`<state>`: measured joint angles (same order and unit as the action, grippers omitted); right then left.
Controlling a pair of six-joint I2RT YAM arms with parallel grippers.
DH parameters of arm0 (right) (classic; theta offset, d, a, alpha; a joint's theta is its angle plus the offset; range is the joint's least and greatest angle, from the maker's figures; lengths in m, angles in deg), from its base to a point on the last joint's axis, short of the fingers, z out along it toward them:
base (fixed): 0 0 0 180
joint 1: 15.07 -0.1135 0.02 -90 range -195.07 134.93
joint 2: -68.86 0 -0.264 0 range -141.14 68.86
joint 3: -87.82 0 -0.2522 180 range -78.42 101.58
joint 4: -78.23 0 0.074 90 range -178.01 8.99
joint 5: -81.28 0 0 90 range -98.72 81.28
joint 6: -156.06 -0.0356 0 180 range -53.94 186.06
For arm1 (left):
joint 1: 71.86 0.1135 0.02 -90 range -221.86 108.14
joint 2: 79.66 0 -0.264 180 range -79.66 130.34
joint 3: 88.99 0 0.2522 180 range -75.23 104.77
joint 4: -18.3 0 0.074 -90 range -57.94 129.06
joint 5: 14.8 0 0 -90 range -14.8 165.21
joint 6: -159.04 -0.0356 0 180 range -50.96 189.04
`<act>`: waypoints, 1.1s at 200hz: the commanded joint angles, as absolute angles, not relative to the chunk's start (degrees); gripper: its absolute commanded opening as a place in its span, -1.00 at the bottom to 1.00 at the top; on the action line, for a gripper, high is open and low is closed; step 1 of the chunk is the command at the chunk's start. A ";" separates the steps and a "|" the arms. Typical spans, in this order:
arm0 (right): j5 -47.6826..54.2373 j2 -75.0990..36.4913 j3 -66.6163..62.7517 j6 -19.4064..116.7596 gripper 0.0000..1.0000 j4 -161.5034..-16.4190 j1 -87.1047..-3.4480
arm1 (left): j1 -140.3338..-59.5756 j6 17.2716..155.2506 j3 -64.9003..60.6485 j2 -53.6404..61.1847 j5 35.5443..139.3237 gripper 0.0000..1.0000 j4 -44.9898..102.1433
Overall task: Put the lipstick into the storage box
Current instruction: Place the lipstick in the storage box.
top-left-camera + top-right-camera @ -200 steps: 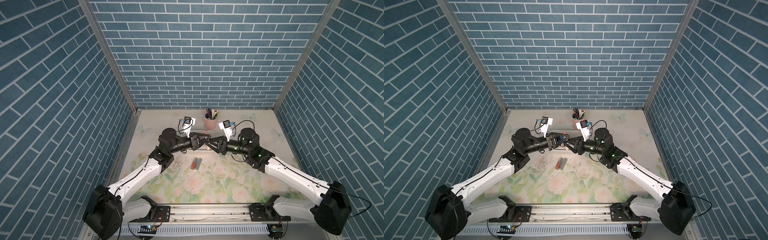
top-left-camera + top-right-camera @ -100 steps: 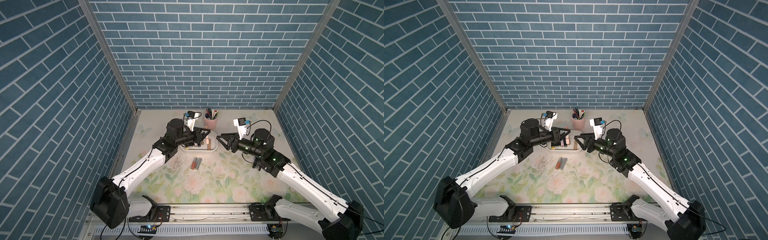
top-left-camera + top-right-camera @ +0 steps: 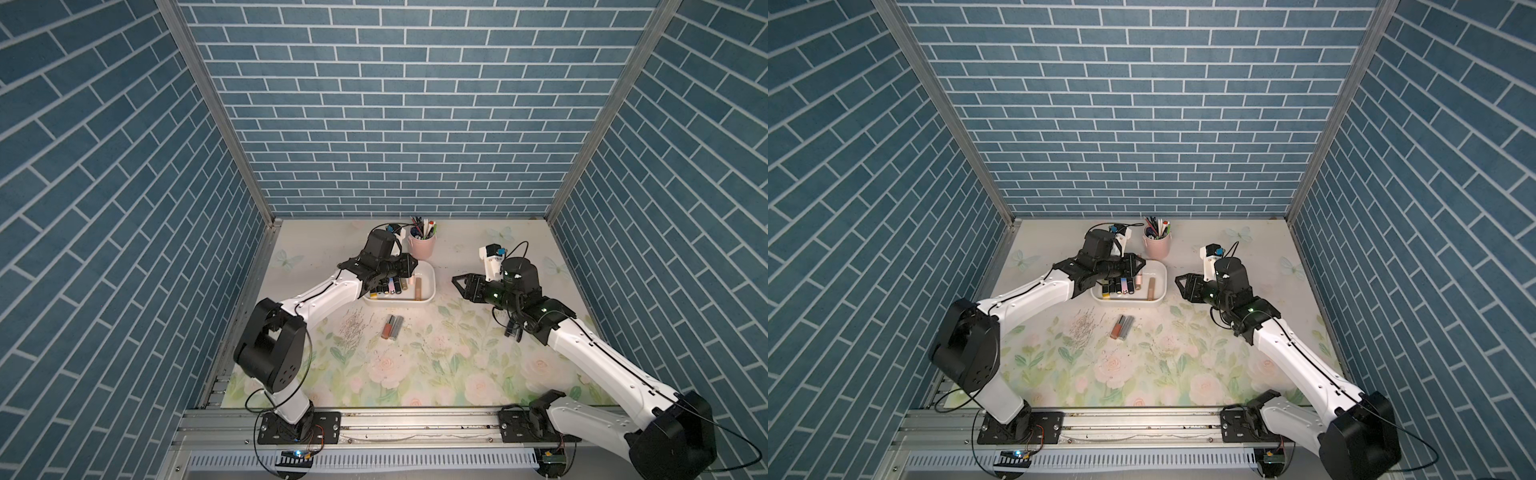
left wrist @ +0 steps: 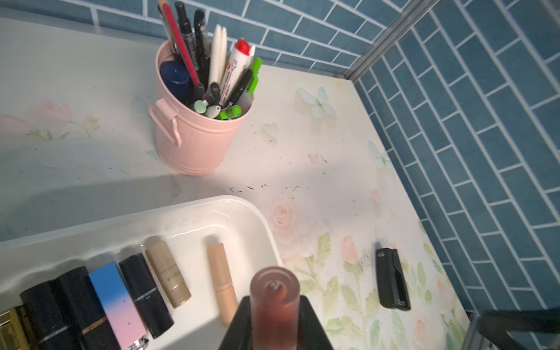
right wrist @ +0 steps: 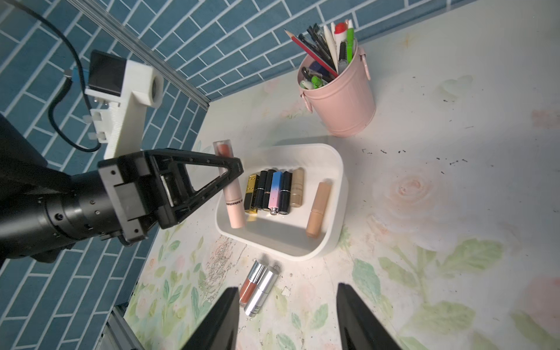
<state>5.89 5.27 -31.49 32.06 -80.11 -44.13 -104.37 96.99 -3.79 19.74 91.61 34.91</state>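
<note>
The left gripper [image 5: 236,169] pinches a pink lip-gloss tube [image 5: 232,200], holding it tilted above the white storage box [image 5: 333,242]. The box sits left of centre on the table, and seven lipsticks lie inside it. The right gripper [image 3: 460,286] hovers to the right of the box, jaws spread and empty. Two more glosses [image 3: 392,326] lie just near of the box.

Pink lipstick [image 5: 233,197] aloft, near white storage box [image 5: 335,218]
</note>
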 commanded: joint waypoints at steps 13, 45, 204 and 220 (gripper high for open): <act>7.65 2.93 -31.24 35.02 0.12 -80.78 -43.01 | -104.51 96.04 -0.18 26.03 89.62 -0.86 34.88; 9.03 1.16 -31.09 35.45 0.12 -81.42 -42.32 | -104.49 96.57 1.56 30.44 89.54 -0.86 33.74; 11.14 0.61 -31.60 36.18 0.14 -81.50 -40.90 | -103.68 97.65 1.93 38.28 88.51 -0.86 30.99; 11.40 0.48 -31.69 36.01 0.14 -81.70 -40.85 | -103.41 97.58 1.52 38.29 88.32 -0.85 31.00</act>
<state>10.61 0.59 -31.49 34.62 -80.70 -41.20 -103.95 97.77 1.02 37.73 89.34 31.96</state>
